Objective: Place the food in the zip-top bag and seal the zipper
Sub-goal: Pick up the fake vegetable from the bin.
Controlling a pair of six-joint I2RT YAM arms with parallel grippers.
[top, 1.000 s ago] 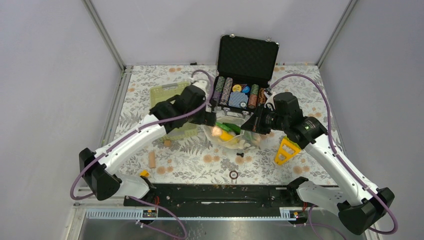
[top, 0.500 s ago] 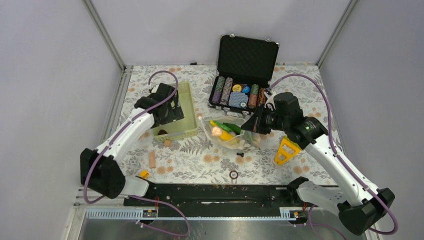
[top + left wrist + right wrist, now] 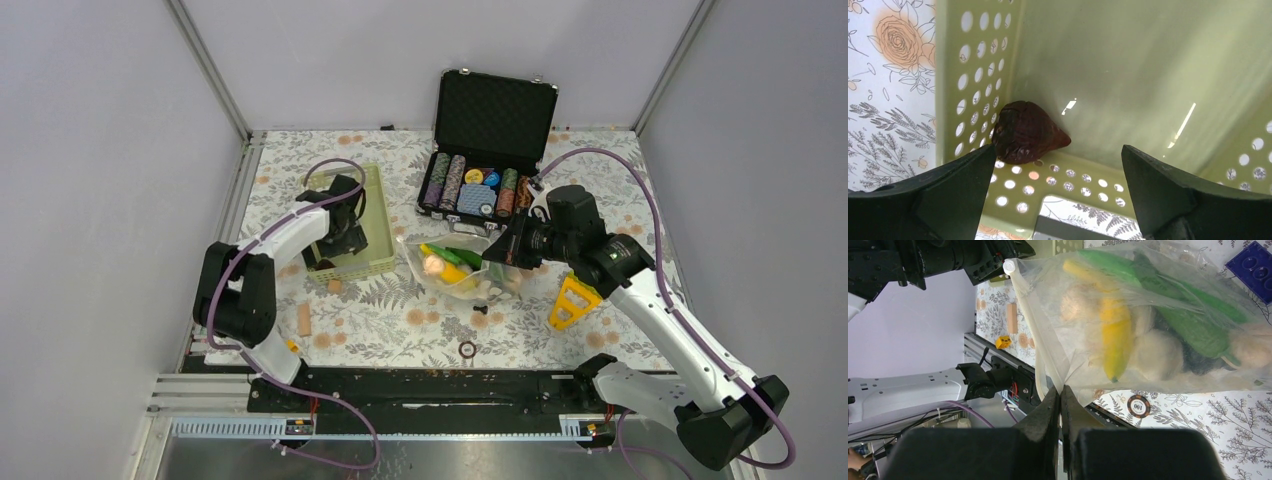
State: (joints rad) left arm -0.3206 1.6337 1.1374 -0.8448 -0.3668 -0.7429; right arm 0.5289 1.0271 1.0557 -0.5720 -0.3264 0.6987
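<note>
The zip-top bag (image 3: 455, 268) lies at mid-table with its mouth toward the left. My right gripper (image 3: 498, 256) is shut on its edge and lifts it. In the right wrist view the bag (image 3: 1153, 285) holds food: a yellow banana (image 3: 1113, 335), green pieces (image 3: 1193, 320) and white bulbs (image 3: 1155, 355). The pale zipper (image 3: 1024, 305) runs along the open mouth, down to my right gripper (image 3: 1060, 392). My left gripper (image 3: 336, 236) hangs open inside the green basket (image 3: 375, 205). A dark red onion-like bulb (image 3: 1025, 131) lies in the basket's corner, just ahead of my left gripper (image 3: 1058, 150) and nearer its left finger.
An open black case of poker chips (image 3: 480, 185) stands behind the bag. A yellow triangular tool (image 3: 572, 300) lies under the right arm. A wooden block (image 3: 304, 320), a small yellow block (image 3: 289, 347) and a loose chip (image 3: 467, 349) lie on the near floral cloth.
My left arm swung away from the bag's mouth to the left and came down open into the green basket. The right gripper and the bag stayed where they were.
</note>
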